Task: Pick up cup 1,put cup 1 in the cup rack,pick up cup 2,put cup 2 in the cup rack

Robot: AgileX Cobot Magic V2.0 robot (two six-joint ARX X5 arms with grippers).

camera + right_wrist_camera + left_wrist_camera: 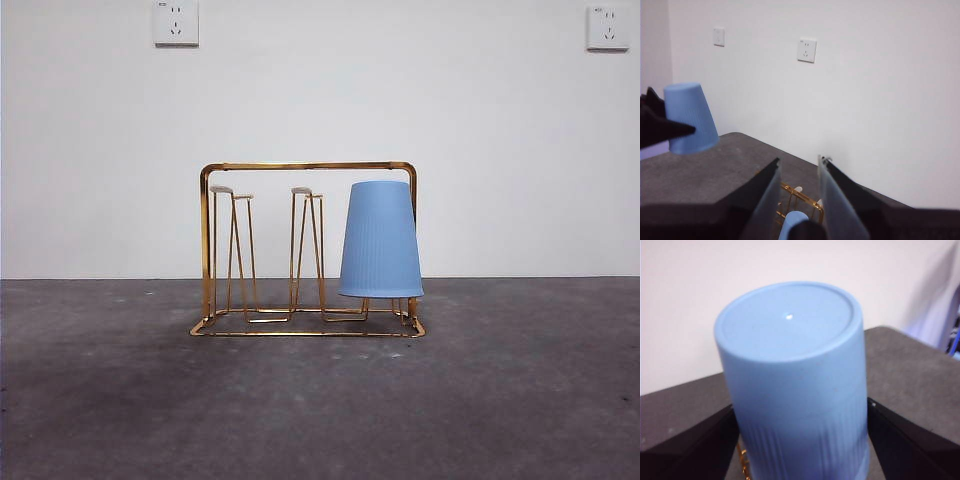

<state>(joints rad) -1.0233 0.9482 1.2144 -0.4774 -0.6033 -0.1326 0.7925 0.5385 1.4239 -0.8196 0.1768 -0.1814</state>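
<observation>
The gold wire cup rack point(305, 166) stands in the middle of the dark table. One blue ribbed cup point(380, 240) sits upside down over its right peg; the other two pegs are bare. My left gripper point(800, 405) is shut on a second blue cup point(795, 380), held upside down in the air, with a bit of the gold rack point(743, 460) below it. The right wrist view shows that held cup point(690, 117) off to the side, and the rack point(800, 195) with its cup point(792, 220) below. My right gripper point(799, 162) is open and empty above the rack. Neither gripper shows in the front view.
The table point(320, 400) is dark grey with a white wall behind. Two wall sockets point(176, 22) sit high on the wall. Bare table surface lies on both sides of the rack and in front of it.
</observation>
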